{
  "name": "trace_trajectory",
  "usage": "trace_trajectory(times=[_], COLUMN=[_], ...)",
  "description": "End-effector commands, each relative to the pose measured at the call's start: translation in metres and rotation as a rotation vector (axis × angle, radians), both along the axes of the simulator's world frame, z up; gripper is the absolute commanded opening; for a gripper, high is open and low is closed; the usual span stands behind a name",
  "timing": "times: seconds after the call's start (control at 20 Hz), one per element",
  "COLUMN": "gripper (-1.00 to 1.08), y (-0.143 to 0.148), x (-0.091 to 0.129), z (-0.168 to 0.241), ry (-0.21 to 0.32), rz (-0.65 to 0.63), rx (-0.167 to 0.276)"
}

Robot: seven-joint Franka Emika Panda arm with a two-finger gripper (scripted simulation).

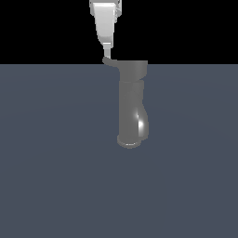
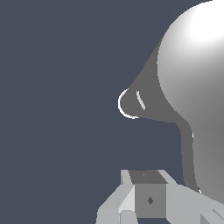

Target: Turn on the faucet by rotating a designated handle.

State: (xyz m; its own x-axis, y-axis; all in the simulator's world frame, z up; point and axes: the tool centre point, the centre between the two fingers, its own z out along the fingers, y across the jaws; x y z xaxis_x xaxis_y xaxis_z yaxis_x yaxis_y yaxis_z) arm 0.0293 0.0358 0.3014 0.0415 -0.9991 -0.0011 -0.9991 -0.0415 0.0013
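Faucet (image 1: 133,104), a glossy dull-grey metal column with flared base ring and bulging spout, stands upright on a flat slate-blue surface (image 1: 51,176). The pale, blocky gripper (image 1: 108,48) hangs above the thin curved handle (image 1: 110,61) jutting from the wide cap, apparently placed to push it round. Its opening cannot be judged; it grasps nothing visible.

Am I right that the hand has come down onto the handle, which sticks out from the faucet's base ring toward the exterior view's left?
Not quite. The handle sticks out from the faucet's wide cap at the top, not its base ring, as the exterior view shows. The rest holds: it points toward that view's left, with the hand right above it.
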Motion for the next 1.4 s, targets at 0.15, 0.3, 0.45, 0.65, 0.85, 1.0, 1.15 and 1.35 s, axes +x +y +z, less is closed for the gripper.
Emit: trace_trajectory(times=[0.15,0.3,0.45,0.65,0.85,1.0,1.15,1.35], gripper=[-1.0,-1.0,-1.0,-1.0,-1.0,-1.0,-1.0,-1.0], y=[-0.009,-0.01,-0.01,-0.008,-0.008,-0.006,-0.004,0.0], x=[0.009,0.01,0.01,0.008,0.008,0.0,-0.009,-0.021], z=[-0.005,-0.006,-0.006,-0.004,-0.004,-0.004,-0.005,-0.005], ry=[-0.001,-0.001,-0.001,-0.001,-0.002,-0.002,-0.002,-0.002], rz=[-0.057,-0.067,-0.064,-0.054,-0.055,-0.055,-0.055,-0.055], rx=[-0.002,-0.002,-0.002,-0.001,-0.001,-0.001,-0.001,-0.001])
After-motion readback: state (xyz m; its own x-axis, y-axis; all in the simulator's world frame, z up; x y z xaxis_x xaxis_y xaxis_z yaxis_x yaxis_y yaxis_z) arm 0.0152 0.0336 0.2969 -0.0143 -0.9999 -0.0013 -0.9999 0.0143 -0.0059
